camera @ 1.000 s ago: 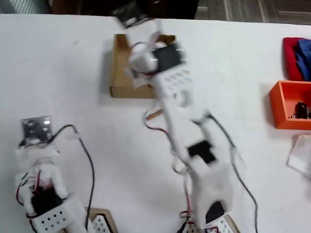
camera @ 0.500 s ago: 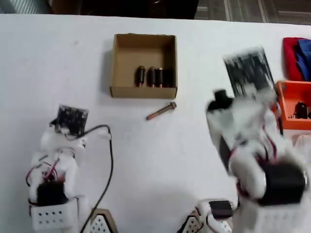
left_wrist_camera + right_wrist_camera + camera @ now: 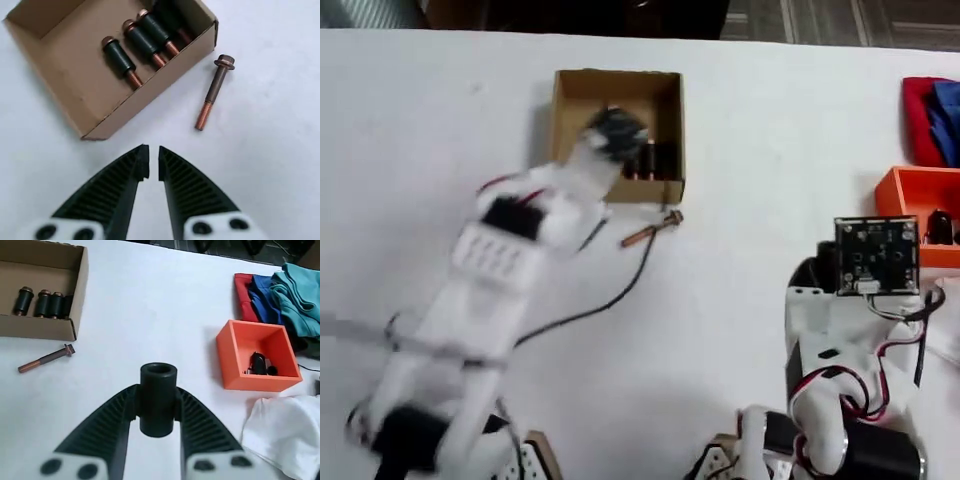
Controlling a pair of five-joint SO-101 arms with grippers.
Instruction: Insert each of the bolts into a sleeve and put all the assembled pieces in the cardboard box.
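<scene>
The cardboard box (image 3: pixel 130 107) holds several bolts in black sleeves (image 3: pixel 119 57) lying side by side. One bare copper bolt (image 3: pixel 214 93) lies on the white table just outside the box's front wall, and the high view shows this bolt (image 3: pixel 653 230) too. My left gripper (image 3: pixel 153 161) hovers shut and empty a little in front of the box (image 3: pixel 570 110), short of the bolt. My right gripper (image 3: pixel 158 392) is shut on an upright black sleeve (image 3: pixel 158 407), well off to the right of the box (image 3: pixel 37 327) and bolt (image 3: pixel 47 359).
An orange bin (image 3: pixel 257 382) with a dark part inside stands to the right, also in the high view (image 3: pixel 905 200). Folded red, blue and teal cloths (image 3: pixel 280 292) lie behind it, and a white cloth (image 3: pixel 285 432) lies nearer. The left arm's cable (image 3: pixel 610 300) trails across the table.
The right arm drew back from over the box to the near right. The left arm swung out from the near left and now stretches to the box.
</scene>
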